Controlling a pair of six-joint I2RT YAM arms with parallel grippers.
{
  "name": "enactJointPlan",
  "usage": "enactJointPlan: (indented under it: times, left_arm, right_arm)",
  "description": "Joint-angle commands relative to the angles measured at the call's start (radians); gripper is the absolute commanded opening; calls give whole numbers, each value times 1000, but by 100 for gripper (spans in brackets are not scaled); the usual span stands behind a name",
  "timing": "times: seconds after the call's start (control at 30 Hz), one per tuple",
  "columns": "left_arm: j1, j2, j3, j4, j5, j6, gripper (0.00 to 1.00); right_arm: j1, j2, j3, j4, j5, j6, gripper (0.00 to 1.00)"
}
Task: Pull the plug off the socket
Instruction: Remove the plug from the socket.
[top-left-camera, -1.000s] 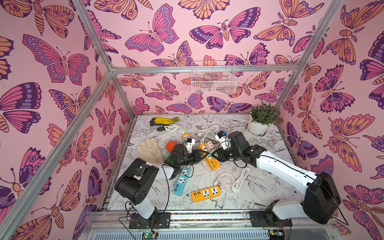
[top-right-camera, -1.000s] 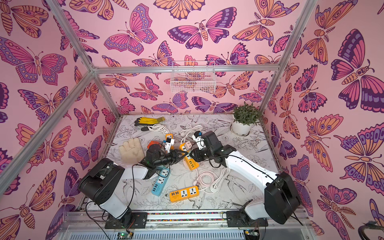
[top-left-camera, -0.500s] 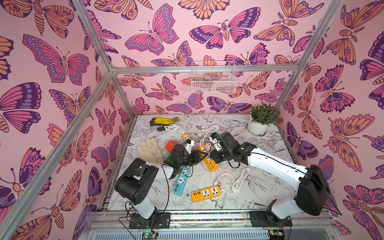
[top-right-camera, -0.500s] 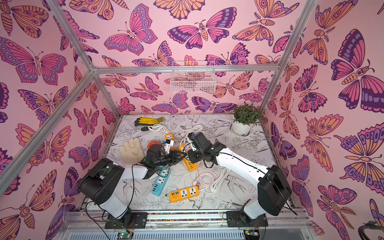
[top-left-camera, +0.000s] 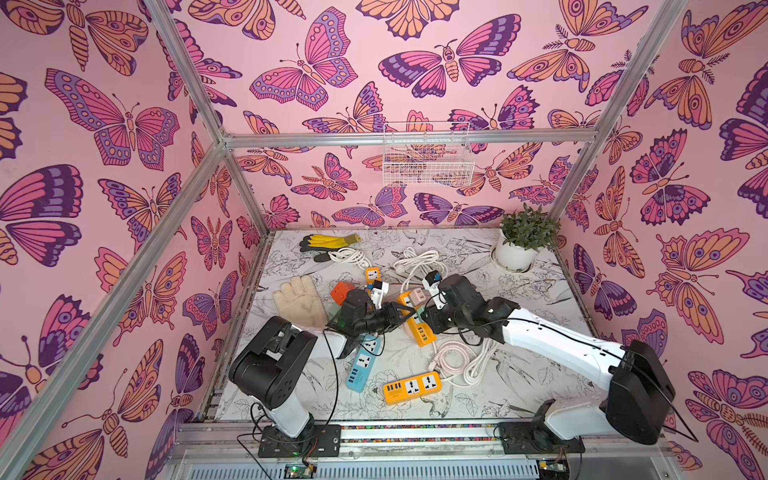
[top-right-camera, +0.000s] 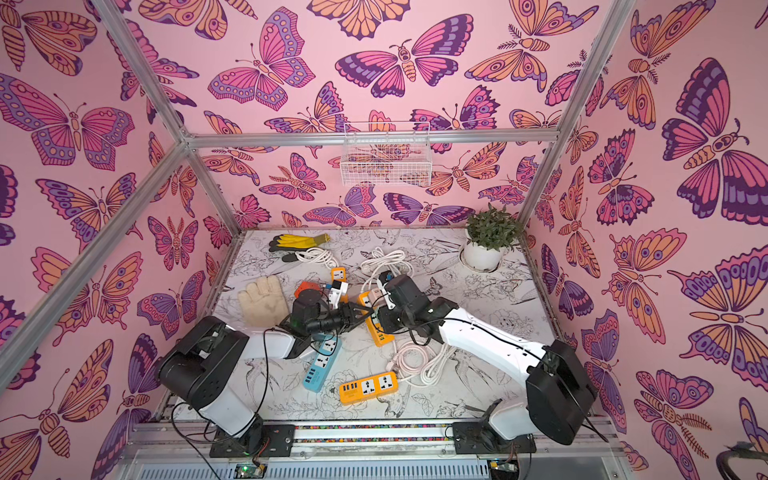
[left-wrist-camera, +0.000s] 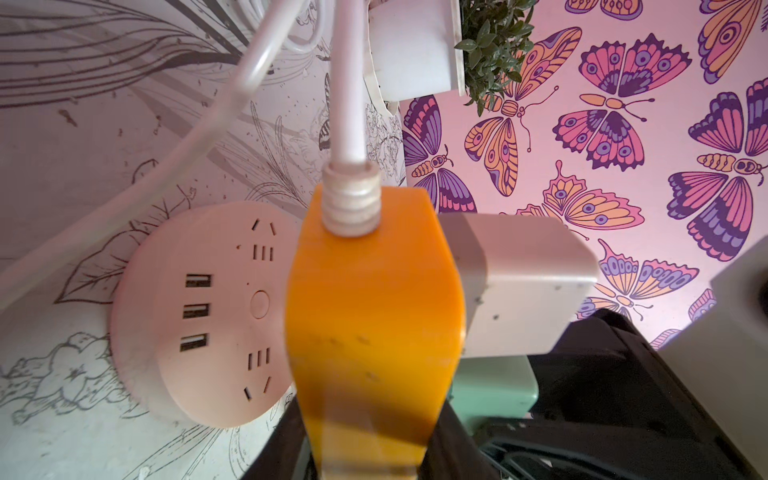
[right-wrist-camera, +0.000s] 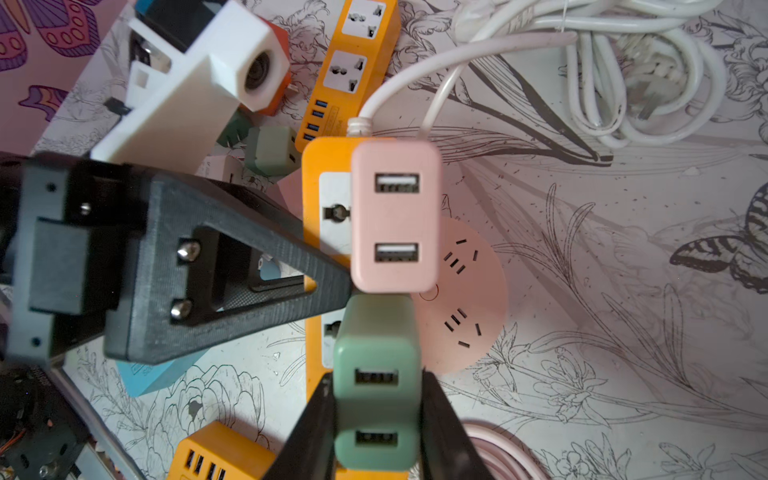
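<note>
Two plugs stand next to each other on the face of one orange strip (right-wrist-camera: 328, 199): a pink plug (right-wrist-camera: 395, 216) and a green plug (right-wrist-camera: 376, 365), end to end and touching. The right hand (right-wrist-camera: 376, 399) is clamped on the green plug, one finger on each side. This plug is near the middle of the bench (top-left-camera: 511, 399); its pins are hidden, so we cannot tell if they are out of the strip. The left hand (top-left-camera: 400, 314) is clamped on the same orange strip. Its upper finger lies across the strip's face and ends just beside the pink plug, so there is little room around the green plug. Under the strip lies one round pink socket (right-wrist-camera: 469, 291).

We count three orange strips in all: the held one, a second orange strip (top-left-camera: 411, 386) near the front edge and a third orange strip (right-wrist-camera: 353, 62) behind. One blue strip (top-left-camera: 363, 363) lies just in front of the left hand. There are four cord bundles: three white bundles and a pinkish bundle (top-left-camera: 465, 361). There are two gloves, a beige glove (top-left-camera: 301, 301) and a yellow glove (top-left-camera: 328, 241). One potted plant (top-left-camera: 515, 253) stands in the far right corner, and one wire basket (top-left-camera: 428, 156) hangs on the back wall.
</note>
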Motion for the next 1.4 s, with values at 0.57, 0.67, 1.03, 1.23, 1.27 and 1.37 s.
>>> enactJointPlan:
  times: [0.57, 0.67, 1.03, 1.23, 1.27, 1.37]
  left_arm:
    - [24, -9, 3, 85, -7, 4, 18]
    - [24, -25, -3, 60, -10, 22, 18]
    - [55, -54, -7, 15, -6, 51, 18]
    - [90, -97, 5, -26, 19, 63, 18]
    - [102, -114, 10, -39, 24, 66, 18]
    - [154, -176, 35, -94, 44, 77, 18]
  right_arm:
    - [44, -36, -55, 50, 40, 44, 20]
    - [7, -6, 35, -48, 98, 53, 19]
    - [-211, -214, -243, 158, -322, 72, 18]
    - [-199, -420, -350, 229, -205, 87, 18]
    - [-208, -445, -365, 244, -200, 96, 18]
    - [-279, -483, -436, 360, -324, 180, 18]
